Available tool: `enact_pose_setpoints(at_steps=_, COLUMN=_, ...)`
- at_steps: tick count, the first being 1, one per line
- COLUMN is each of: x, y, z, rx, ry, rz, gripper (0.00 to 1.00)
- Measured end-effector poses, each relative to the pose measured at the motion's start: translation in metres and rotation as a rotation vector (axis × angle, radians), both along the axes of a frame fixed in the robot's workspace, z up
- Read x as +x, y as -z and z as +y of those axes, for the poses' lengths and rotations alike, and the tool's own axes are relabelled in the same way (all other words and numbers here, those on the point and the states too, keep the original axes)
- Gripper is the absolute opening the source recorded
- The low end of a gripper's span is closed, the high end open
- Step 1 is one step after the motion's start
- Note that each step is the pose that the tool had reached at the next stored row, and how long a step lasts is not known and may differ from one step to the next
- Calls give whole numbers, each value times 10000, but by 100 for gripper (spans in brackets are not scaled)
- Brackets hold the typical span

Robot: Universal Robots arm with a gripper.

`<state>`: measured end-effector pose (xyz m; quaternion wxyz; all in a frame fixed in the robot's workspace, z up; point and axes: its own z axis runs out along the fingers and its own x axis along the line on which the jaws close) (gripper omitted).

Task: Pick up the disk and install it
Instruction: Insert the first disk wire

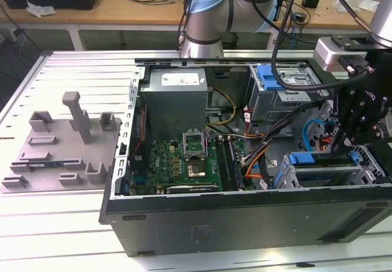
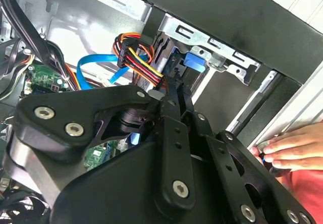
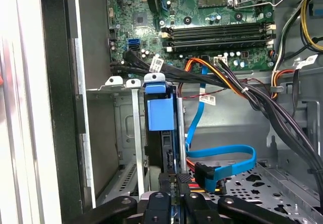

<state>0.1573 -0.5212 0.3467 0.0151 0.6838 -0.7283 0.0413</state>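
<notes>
One disk [image 3: 160,112] stands edgewise in the grey cage [image 3: 126,133]; our tool [image 3: 174,178] sits just beside its edge; its jaws are nearly closed. Print on the white cable tag [image 3: 207,99] is too small for us to read.

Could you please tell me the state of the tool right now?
Tool: it is nearly closed; it is nearest to the disk.

A wooden bench [image 1: 122,5] stands behind the slatted metal table [image 1: 61,70].
</notes>
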Motion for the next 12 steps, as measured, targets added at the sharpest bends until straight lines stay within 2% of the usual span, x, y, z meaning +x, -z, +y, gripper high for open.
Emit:
enact_pose_setpoints(at_steps=2, x=0, y=0, z=4, rx=0, ry=-174, rz=0, gripper=17)
enact_pose_setpoints(at_steps=12, x=-7, y=1, z=-9, rx=-1, ry=-176, rz=0, gripper=17)
